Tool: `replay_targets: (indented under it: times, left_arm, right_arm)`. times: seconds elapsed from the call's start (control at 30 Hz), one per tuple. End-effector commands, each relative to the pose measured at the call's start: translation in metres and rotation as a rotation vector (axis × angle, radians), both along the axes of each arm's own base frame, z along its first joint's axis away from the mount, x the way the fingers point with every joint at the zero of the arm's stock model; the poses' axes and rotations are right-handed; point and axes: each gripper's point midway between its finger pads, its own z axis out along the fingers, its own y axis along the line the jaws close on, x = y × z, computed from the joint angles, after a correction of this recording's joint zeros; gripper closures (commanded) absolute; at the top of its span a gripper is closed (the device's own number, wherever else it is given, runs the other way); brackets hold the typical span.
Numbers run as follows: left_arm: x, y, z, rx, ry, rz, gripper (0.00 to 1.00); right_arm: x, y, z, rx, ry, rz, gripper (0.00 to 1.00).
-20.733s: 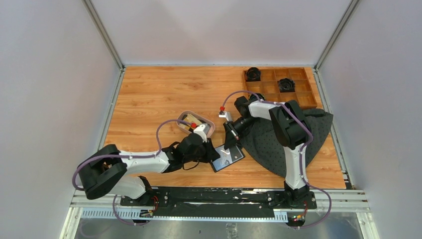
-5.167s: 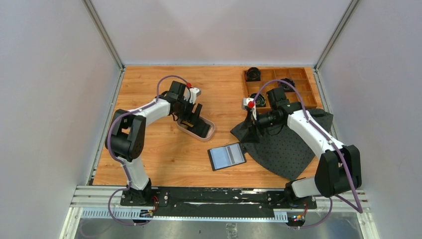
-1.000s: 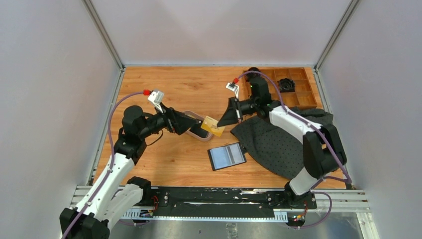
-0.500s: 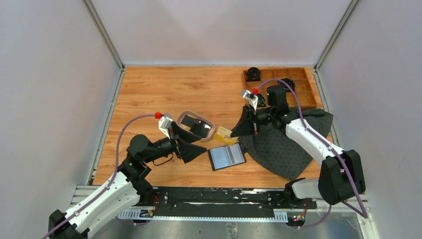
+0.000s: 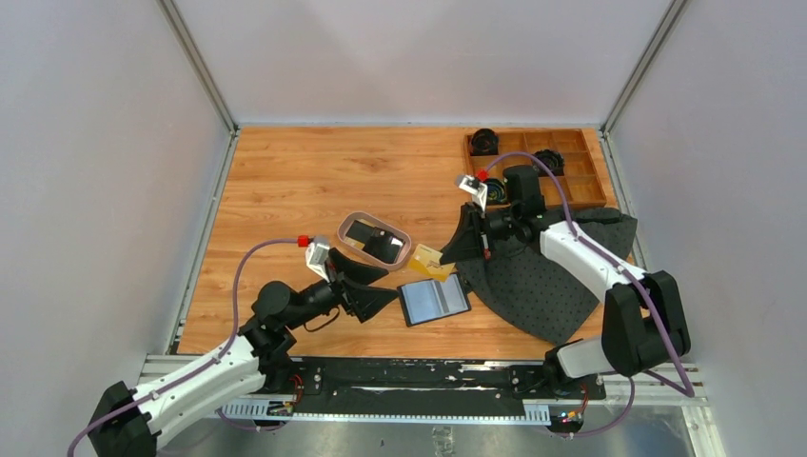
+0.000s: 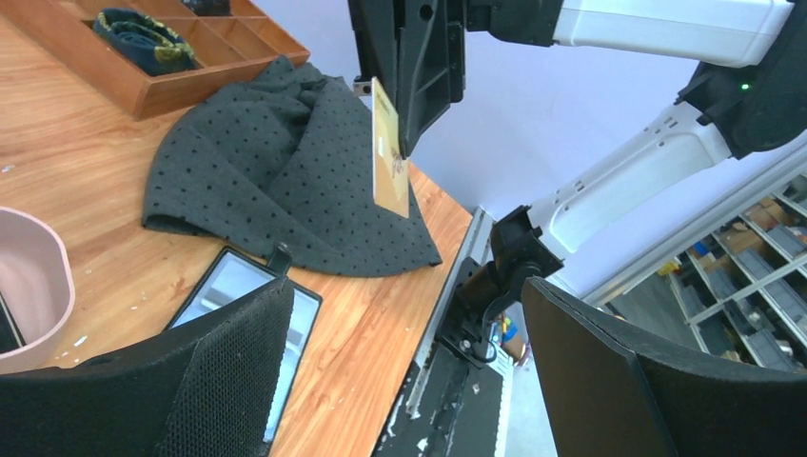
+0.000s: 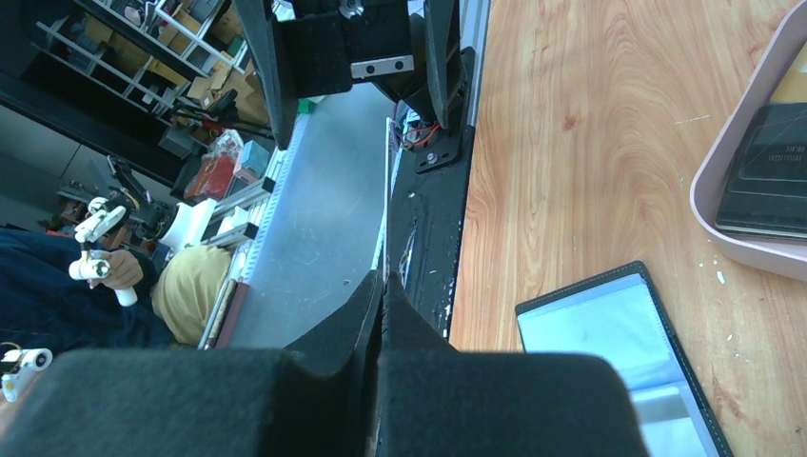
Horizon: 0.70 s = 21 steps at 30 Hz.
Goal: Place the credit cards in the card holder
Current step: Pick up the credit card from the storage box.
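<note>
High above the card holder (image 5: 434, 300), by its far edge, the right hand (image 5: 444, 255) has its fingers pressed together on a gold card (image 5: 430, 262), pinching near one edge. The card is closer to flat than upright and clear of the holder. The holder lies open and flat on the table (image 5: 285, 181), grey slots up. The left hand (image 5: 383, 297) is just left of the holder, high, fingers spread wide, nothing in it. Beyond and left of the holder is a pink tray (image 5: 343, 231) with black cards (image 5: 373, 240) inside. Right of the holder is a dark dotted cloth (image 5: 542, 276); touching it or not, can't tell.

Risks:
- The pinch is shallow, so the card may twist or slip when its edge meets a slot lip.
- Nothing pins the holder, so a push could skid it toward the left hand or cloth.
- The card may miss the slot and ride over the grey face.
- The two hands are close, so a bump is likely if both go in.
</note>
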Motion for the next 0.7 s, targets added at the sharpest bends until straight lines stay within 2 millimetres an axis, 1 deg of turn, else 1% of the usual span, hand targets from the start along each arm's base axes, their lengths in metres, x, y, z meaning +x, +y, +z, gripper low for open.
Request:
replay_targets:
  times: [0.0, 0.13, 0.2, 0.27, 0.3, 0.33, 0.37, 0.5, 0.53, 0.6, 0.67]
  left_arm:
    - [0.007, 0.003, 0.007, -0.089, -0.047, 0.061, 0.07]
    - [0.017, 0.004, 0.003, -0.134, -0.006, 0.115, 0.07]
    - [0.022, 0.008, 0.006, -0.193, 0.017, 0.144, 0.08]
    - [0.024, 0.01, 0.016, -0.264, 0.017, 0.154, 0.11]
    - [0.023, 0.011, 0.011, -0.275, 0.03, 0.153, 0.13]
    - [0.023, 0.01, 0.01, -0.284, 0.039, 0.146, 0.17]
    - [0.024, 0.007, 0.008, -0.286, 0.053, 0.137, 0.19]
    - [0.026, -0.004, -0.002, -0.278, 0.097, 0.103, 0.25]
    - [0.028, -0.008, 0.008, -0.307, 0.085, 0.095, 0.27]
    - [0.033, -0.015, 0.01, -0.306, 0.093, 0.087, 0.31]
    - [0.037, -0.022, 0.014, -0.309, 0.092, 0.079, 0.33]
  right_arm:
    - [0.009, 0.0, 0.002, -0.008, 0.021, -0.016, 1.0]
    - [0.016, 0.002, -0.003, -0.038, 0.068, -0.04, 1.0]
    - [0.019, 0.003, -0.005, -0.044, 0.089, -0.048, 1.0]
    - [0.022, 0.004, -0.007, -0.049, 0.096, -0.059, 1.0]
    - [0.024, 0.005, -0.007, -0.05, 0.096, -0.064, 1.0]
    - [0.024, 0.005, -0.008, -0.053, 0.103, -0.068, 1.0]
    - [0.025, 0.005, -0.008, -0.054, 0.107, -0.071, 1.0]
    - [0.026, 0.006, -0.01, -0.059, 0.115, -0.078, 1.0]
    - [0.026, 0.006, -0.011, -0.061, 0.117, -0.08, 1.0]
    - [0.027, 0.006, -0.013, -0.064, 0.126, -0.082, 1.0]
    - [0.027, 0.006, -0.014, -0.065, 0.133, -0.081, 1.0]
